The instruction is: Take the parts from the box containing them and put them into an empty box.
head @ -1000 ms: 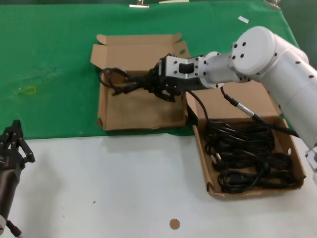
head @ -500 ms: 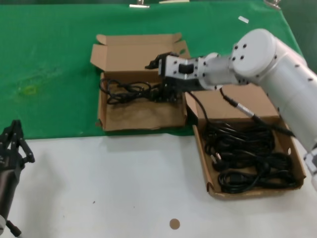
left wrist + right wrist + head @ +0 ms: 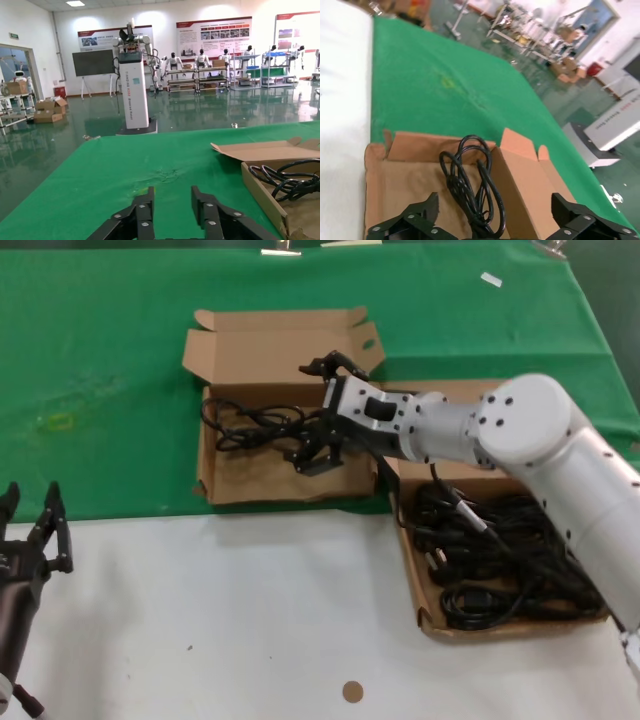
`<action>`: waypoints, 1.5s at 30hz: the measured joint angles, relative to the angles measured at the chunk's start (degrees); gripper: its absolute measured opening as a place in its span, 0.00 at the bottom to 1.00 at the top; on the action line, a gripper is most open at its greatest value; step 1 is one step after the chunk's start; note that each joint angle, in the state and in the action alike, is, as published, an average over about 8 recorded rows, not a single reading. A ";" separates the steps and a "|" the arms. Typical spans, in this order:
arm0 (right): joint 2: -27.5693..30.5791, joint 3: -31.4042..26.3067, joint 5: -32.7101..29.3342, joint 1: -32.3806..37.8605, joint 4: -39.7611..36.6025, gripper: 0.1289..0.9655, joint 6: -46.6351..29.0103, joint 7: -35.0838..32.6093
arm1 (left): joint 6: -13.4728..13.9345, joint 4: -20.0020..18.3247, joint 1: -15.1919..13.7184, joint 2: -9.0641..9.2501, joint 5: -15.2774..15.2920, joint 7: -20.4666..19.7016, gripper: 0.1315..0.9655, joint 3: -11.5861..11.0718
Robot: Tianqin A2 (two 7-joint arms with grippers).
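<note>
Left gripper [image 3: 32, 525] is idling at the counter's [image 3: 250, 620] near-left edge, well apart from both boxes, fingers [image 3: 143, 212] a narrow gap apart and holding nothing. The source box [image 3: 500, 625], right of the receiving box and touching its right wall, is carrying a heap of black cables [image 3: 500, 560] — plenty left to move. Right gripper [image 3: 318, 452] is hanging over the right half of the receiving box [image 3: 250, 480], fingers [image 3: 415, 217] spread wide and empty; one cable bundle [image 3: 255, 425] is lying inside that box toward its back wall, just beside the gripper and, judging by the wrist view, free of it. So the step in hand looks like clearing out after a drop. To do it well: lifting straight up before swinging right, so no loop is snagging on a finger and getting dragged back over the wall; keeping the fingers wide until clear; then approaching the heap from above at a single strand cluster near its edge, not the tangled middle. Behind the receiving box its lid [image 3: 275, 345] is standing open on the green cloth [image 3: 100, 360], so nothing there is blocking the lift.
</note>
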 joint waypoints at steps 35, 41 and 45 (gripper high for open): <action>3.62 14.61 15.84 -31.74 27.18 1.00 20.17 5.70 | 0.00 0.00 0.00 0.00 0.00 0.01 0.87 0.00; 4.25 17.13 18.57 -37.21 31.87 1.00 23.63 6.68 | 0.00 0.00 0.00 0.00 0.00 0.01 0.93 0.00; 4.66 18.80 20.38 -40.84 34.97 1.00 25.93 7.33 | 0.00 0.00 0.00 0.00 0.00 0.01 0.95 0.00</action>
